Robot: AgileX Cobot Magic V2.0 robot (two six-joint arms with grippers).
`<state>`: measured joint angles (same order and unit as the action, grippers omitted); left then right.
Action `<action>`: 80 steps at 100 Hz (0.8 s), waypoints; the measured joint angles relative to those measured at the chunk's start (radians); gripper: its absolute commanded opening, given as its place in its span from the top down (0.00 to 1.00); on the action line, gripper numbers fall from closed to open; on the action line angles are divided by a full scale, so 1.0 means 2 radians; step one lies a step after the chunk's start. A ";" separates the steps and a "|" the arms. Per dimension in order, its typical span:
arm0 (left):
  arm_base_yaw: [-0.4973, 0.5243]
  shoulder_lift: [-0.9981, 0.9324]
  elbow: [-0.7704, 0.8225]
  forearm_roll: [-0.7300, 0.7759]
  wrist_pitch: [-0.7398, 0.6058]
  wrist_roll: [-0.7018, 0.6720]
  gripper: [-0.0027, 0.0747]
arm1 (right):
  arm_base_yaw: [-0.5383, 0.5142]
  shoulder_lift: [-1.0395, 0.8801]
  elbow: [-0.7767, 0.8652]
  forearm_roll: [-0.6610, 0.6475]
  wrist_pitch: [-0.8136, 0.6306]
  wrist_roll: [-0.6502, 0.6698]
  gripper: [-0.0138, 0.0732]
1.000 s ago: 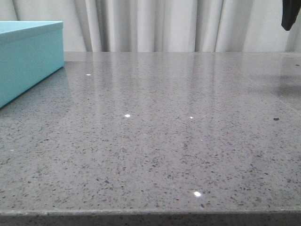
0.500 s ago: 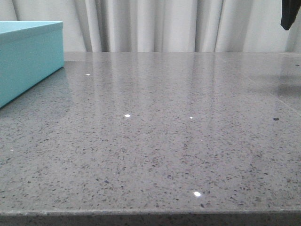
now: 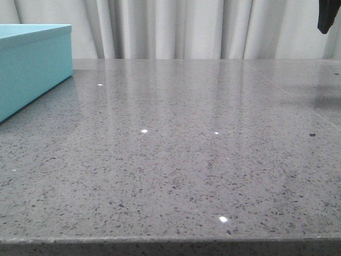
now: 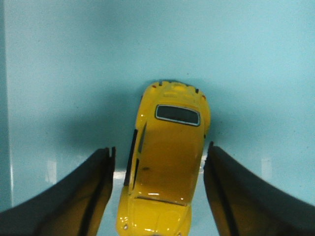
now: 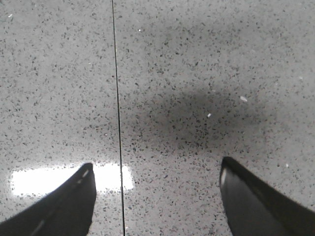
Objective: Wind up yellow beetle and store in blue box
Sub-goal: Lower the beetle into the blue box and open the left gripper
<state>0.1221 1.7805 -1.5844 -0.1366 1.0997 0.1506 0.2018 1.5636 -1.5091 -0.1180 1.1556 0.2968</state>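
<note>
Soft, even light is falling on the grey table, with small glints sparkling near its front edge. A bright glare patch is showing in the right wrist view. The yellow beetle is looking slightly blurred and casting a dim shadow.

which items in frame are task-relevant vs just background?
Job:
- yellow beetle, lying on a turquoise surface between the open fingers of the left gripper
- blue box, table's left side

Background:
- grey speckled table
- white curtain
- right gripper, open, empty
</note>
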 measured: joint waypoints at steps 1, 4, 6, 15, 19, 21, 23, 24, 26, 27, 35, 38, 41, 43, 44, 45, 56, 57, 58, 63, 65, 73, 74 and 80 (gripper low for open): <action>0.000 0.000 0.000 -0.001 0.000 0.000 0.46 | 0.000 0.000 0.000 0.000 -0.002 -0.001 0.23; 0.000 -0.001 0.000 -0.003 -0.002 0.000 0.46 | 0.000 -0.001 0.000 0.000 -0.004 -0.003 0.23; 0.000 -0.002 0.000 -0.004 -0.003 0.001 0.46 | 0.000 -0.002 0.000 0.000 -0.006 -0.004 0.23; 0.000 -0.013 0.000 -0.013 -0.012 0.008 0.46 | 0.000 -0.012 0.003 0.000 -0.018 -0.011 0.23; 0.000 -0.022 0.000 -0.015 -0.017 0.012 0.46 | 0.000 -0.020 0.005 0.000 -0.025 -0.014 0.23; 0.000 -0.025 0.000 -0.015 -0.021 0.014 0.46 | 0.000 -0.022 0.008 0.000 -0.028 -0.015 0.23; 0.000 -0.030 0.000 -0.016 -0.024 0.014 0.46 | 0.000 -0.027 0.011 0.000 -0.033 -0.017 0.23; 0.000 -0.034 0.000 -0.017 -0.025 0.016 0.47 | 0.000 -0.030 0.014 0.000 -0.037 -0.019 0.23; 0.000 -0.040 0.000 -0.017 -0.027 0.017 0.47 | 0.000 -0.036 0.017 0.000 -0.042 -0.020 0.23; 0.000 -0.042 0.000 -0.018 -0.029 0.017 0.47 | 0.000 -0.037 0.020 0.000 -0.044 -0.021 0.23; 0.000 -0.063 0.000 -0.019 -0.038 0.022 0.47 | 0.000 -0.061 0.042 0.000 -0.070 -0.027 0.23; 0.000 -0.072 0.000 -0.020 -0.039 0.024 0.49 | 0.000 -0.072 0.054 0.000 -0.083 -0.029 0.23; 0.000 -0.080 0.000 -0.020 -0.043 0.025 0.51 | 0.000 -0.082 0.064 0.000 -0.095 -0.029 0.23; 0.000 -0.086 0.000 -0.021 -0.044 0.025 0.53 | 0.000 -0.090 0.072 0.000 -0.103 -0.030 0.23; 0.000 -0.088 0.000 -0.021 -0.046 0.025 0.53 | 0.000 -0.092 0.075 0.000 -0.105 -0.030 0.23; 0.000 -0.092 0.001 -0.021 -0.047 0.025 0.55 | 0.000 -0.097 0.080 0.000 -0.111 -0.030 0.23; 0.000 -0.127 0.017 -0.030 -0.068 0.031 0.64 | 0.000 -0.136 0.117 0.000 -0.142 -0.030 0.23; 0.000 -0.132 0.020 -0.031 -0.069 0.033 0.66 | 0.000 -0.138 0.121 0.000 -0.144 -0.030 0.23; 0.000 -0.135 0.021 -0.032 -0.071 0.033 0.66 | 0.000 -0.141 0.124 0.000 -0.146 -0.030 0.23; 0.000 -0.154 0.034 -0.039 -0.081 0.043 0.71 | 0.000 -0.159 0.138 0.000 -0.154 -0.030 0.23; 0.000 -0.162 0.041 -0.043 -0.084 0.047 0.73 | 0.000 -0.163 0.144 0.000 -0.156 -0.030 0.23; 0.000 -0.198 0.070 -0.056 -0.096 0.063 0.81 | 0.000 -0.190 0.166 0.000 -0.163 -0.031 0.24; 0.000 -0.201 0.073 -0.058 -0.099 0.064 0.82 | 0.000 -0.193 0.168 0.000 -0.163 -0.031 0.24; 0.000 -0.230 0.099 -0.067 -0.109 0.075 0.89 | 0.000 -0.213 0.182 0.000 -0.167 -0.032 0.28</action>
<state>0.1221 1.3198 -1.3855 -0.2699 0.8808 0.2999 0.2018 1.1382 -1.1455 -0.1180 0.8217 0.2324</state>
